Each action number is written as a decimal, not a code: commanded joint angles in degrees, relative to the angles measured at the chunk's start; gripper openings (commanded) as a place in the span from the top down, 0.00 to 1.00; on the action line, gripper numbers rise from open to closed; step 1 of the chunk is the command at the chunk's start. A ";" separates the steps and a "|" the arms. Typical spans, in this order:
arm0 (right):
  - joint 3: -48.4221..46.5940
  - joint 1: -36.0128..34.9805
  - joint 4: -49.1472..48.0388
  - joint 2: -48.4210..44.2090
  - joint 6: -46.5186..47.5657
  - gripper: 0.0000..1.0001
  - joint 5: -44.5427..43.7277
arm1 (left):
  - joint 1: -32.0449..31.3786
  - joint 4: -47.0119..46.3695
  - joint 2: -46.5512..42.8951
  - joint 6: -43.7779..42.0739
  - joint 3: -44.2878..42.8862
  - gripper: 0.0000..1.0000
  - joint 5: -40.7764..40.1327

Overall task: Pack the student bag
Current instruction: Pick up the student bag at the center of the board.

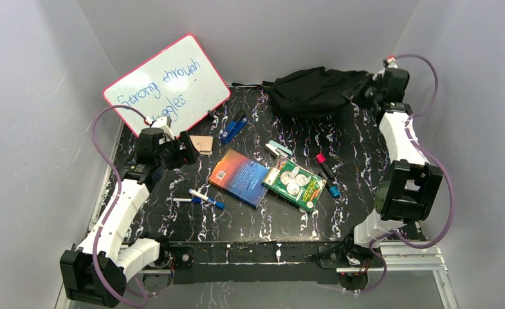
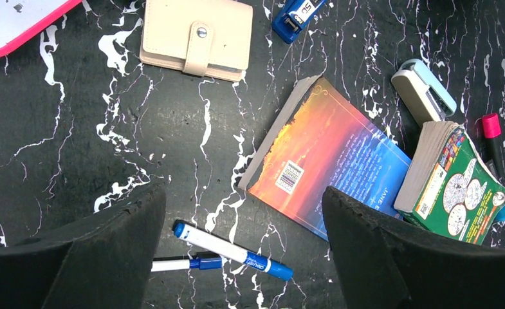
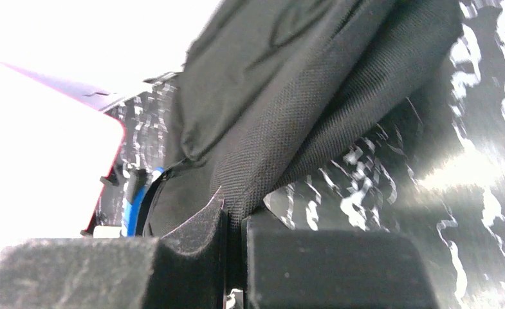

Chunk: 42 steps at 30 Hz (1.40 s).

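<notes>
R fingers pinch 1 bag, L fingers spread over 2 markers, beside 2 books.

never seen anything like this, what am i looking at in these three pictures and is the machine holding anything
Two white robot arms are bolted at the near edge of a black marbled table. The wide picture looks down from above and behind them. The other two come from a camera on each wrist, so the dark blocks at the bottom are that arm's own fingers. The left tool stands open above the table, holding nothing. The right tool is shut on a fold of the black backpack at the far side. Lying loose: a whiteboard, a beige wallet, an orange-blue book, a green book, two staplers and several markers.
</notes>
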<state>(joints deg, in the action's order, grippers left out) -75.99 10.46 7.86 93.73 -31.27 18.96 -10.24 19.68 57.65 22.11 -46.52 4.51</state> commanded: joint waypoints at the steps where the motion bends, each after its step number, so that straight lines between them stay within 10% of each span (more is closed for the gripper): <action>1: -12.06 -5.96 2.74 -3.74 10.57 1.00 -6.62 | 0.42 -0.63 -2.08 0.11 0.37 0.11 -0.14; 17: -36.71 -20.33 4.20 -0.34 36.40 1.00 -14.38 | 0.41 -3.59 -3.33 -0.46 0.25 0.09 1.81; 29: -35.62 -22.13 0.83 -2.87 48.61 1.00 4.92 | 0.40 -4.21 -3.69 -1.51 -3.49 0.09 6.08; 42: -34.70 -26.90 19.49 -1.96 74.08 1.00 24.71 | 0.40 -3.29 -4.74 -4.38 -3.73 0.10 8.89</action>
<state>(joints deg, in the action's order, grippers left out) -109.89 -14.68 29.56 95.13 28.56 37.36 -10.17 16.34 54.72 19.75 -47.88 11.46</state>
